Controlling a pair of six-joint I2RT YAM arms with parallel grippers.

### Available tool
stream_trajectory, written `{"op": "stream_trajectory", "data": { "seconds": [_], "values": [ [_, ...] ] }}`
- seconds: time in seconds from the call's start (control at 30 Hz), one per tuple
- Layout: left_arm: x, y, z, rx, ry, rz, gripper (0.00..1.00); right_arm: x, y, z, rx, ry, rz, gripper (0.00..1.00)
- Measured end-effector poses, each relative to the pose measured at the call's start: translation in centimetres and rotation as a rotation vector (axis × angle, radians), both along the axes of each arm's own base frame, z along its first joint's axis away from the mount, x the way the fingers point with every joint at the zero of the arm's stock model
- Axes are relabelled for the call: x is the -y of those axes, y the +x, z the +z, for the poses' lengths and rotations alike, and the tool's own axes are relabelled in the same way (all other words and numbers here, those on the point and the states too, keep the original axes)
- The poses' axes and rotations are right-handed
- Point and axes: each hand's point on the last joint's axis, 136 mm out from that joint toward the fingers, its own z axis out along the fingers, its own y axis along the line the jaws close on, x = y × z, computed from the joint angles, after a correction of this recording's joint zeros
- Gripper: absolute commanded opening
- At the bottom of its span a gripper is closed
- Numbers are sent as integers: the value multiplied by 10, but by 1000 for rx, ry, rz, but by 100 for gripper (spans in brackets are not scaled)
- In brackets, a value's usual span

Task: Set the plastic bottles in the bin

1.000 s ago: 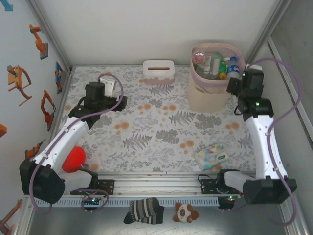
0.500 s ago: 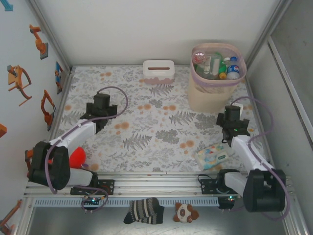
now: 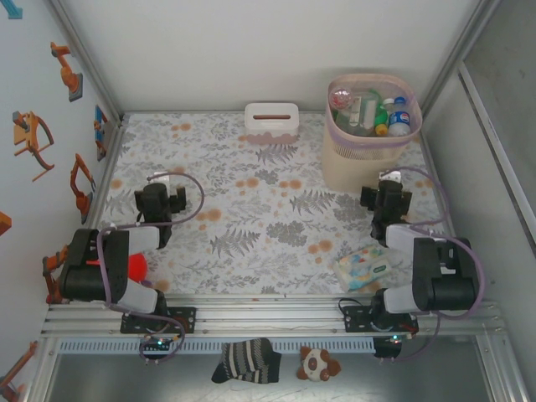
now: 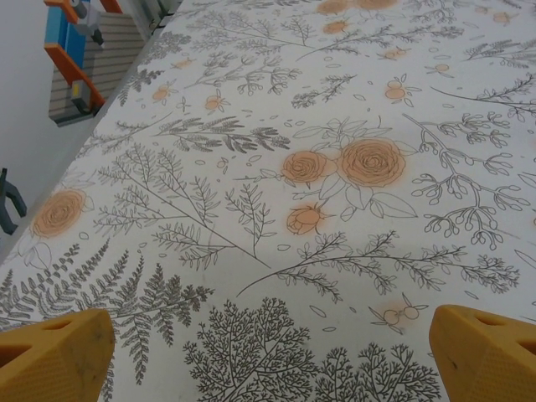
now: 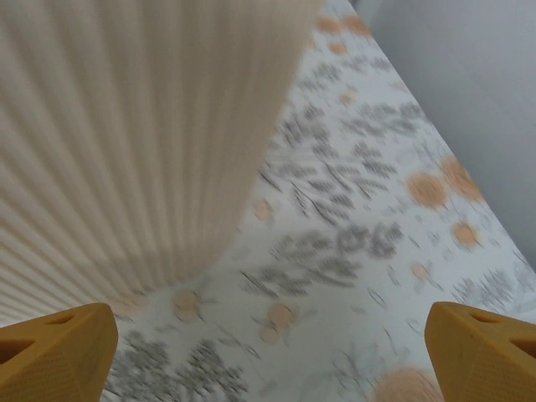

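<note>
The pale pink bin stands at the back right of the table, its ribbed beige side close in the right wrist view. Several plastic bottles lie inside it, clear and green, one with a blue cap. My right gripper sits low just in front of the bin, open, with bare cloth between its yellow fingertips. My left gripper rests low over the left side of the table, open and holding nothing, its fingertips spread wide above the floral cloth.
A white tissue box stands at the back centre. A soft pack of wipes lies near the right arm's base. A red ball sits by the left arm. A striped sock and a small plush toy lie below the front rail.
Both arms have folded back toward their bases. The right gripper came away from the bin's rim down to the table in front of it; the left gripper drew back toward the near left.
</note>
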Motion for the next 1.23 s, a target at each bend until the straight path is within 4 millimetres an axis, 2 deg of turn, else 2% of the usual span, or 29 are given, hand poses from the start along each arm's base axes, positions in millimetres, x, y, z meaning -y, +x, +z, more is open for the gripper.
{"op": "stream_trajectory", "data": {
  "seconds": [0.1, 0.23, 0.33, 0.5, 0.53, 0.8, 1.23],
  "values": [
    [0, 0, -2, 28, -35, -21, 96, -9, 4, 1, 45, 25, 47, 93],
    [10, 5, -2, 55, -74, -84, 96, -16, 9, -12, 31, 45, 83, 94],
    [15, 7, -2, 59, -94, -118, 96, -19, 13, -13, 45, 67, 111, 94],
    [18, 8, 0, 69, -104, -136, 96, -17, 14, -15, 72, 83, 119, 92],
    [18, 8, 0, 70, -104, -134, 96, -17, 13, -16, 74, 88, 118, 99],
    [16, 8, 0, 71, -112, -123, 96, -15, 16, -9, 107, 90, 105, 99],
    [14, 8, 0, 69, -119, -117, 96, -15, 16, -9, 107, 90, 105, 99]
  ]
}}
